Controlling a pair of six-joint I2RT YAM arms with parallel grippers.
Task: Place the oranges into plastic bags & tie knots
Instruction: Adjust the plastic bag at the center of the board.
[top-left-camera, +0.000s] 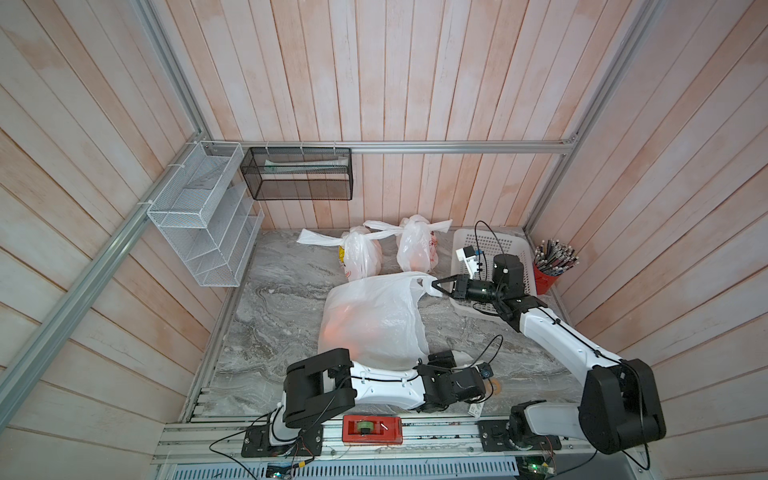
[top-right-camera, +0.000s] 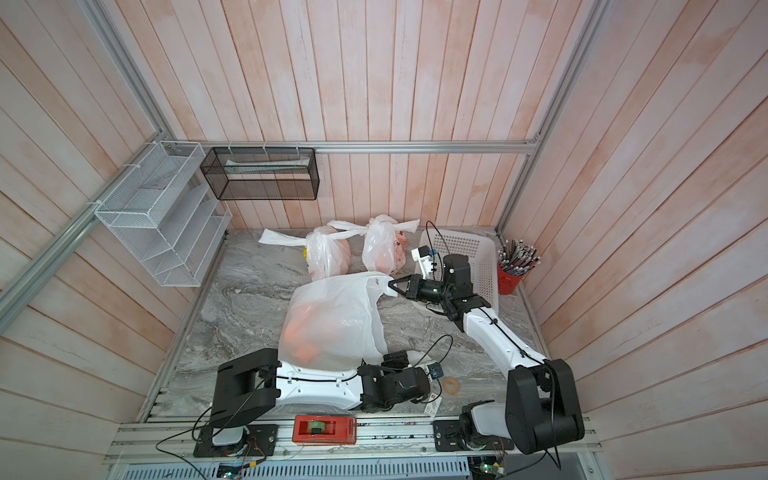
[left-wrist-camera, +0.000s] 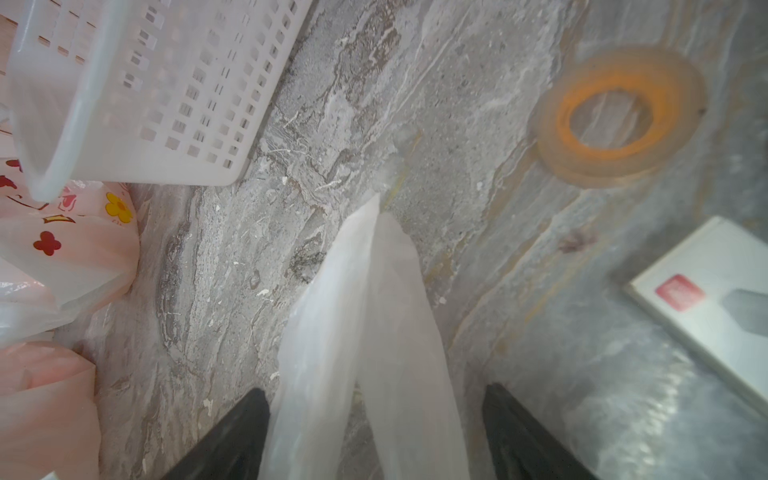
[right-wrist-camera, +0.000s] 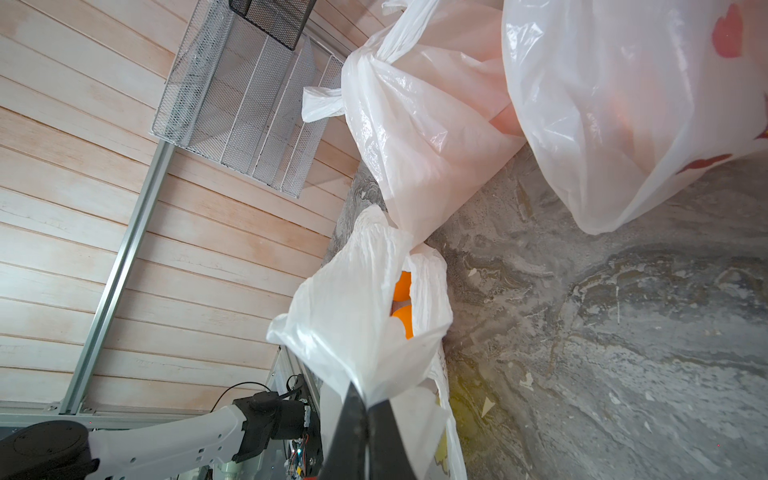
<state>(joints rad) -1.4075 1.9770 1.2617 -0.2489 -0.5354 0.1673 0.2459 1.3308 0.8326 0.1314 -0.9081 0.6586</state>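
A big translucent plastic bag (top-left-camera: 374, 320) (top-right-camera: 332, 320) lies mid-table, with oranges (top-left-camera: 345, 328) glowing through it. Two oranges (right-wrist-camera: 403, 286) show through its mouth in the right wrist view. My right gripper (top-left-camera: 434, 284) (right-wrist-camera: 368, 405) is shut on the far handle (right-wrist-camera: 357, 316) and holds it up. My left gripper (top-left-camera: 444, 356) (left-wrist-camera: 376, 392) sits at the bag's near right corner, open. The other handle strip (left-wrist-camera: 374, 311) lies loose on the table between its spread fingers. At the back stand two filled bags (top-left-camera: 361, 253) (top-left-camera: 417, 249) with knots (top-left-camera: 345, 237) (top-left-camera: 405, 226).
A white perforated basket (top-left-camera: 511, 245) (left-wrist-camera: 145, 83) sits back right under my right arm, next to a red cup of pencils (top-left-camera: 548, 270). A tape ring (left-wrist-camera: 619, 116) and a white card (left-wrist-camera: 706, 299) lie near my left gripper. Wire shelves (top-left-camera: 203, 216) hang left.
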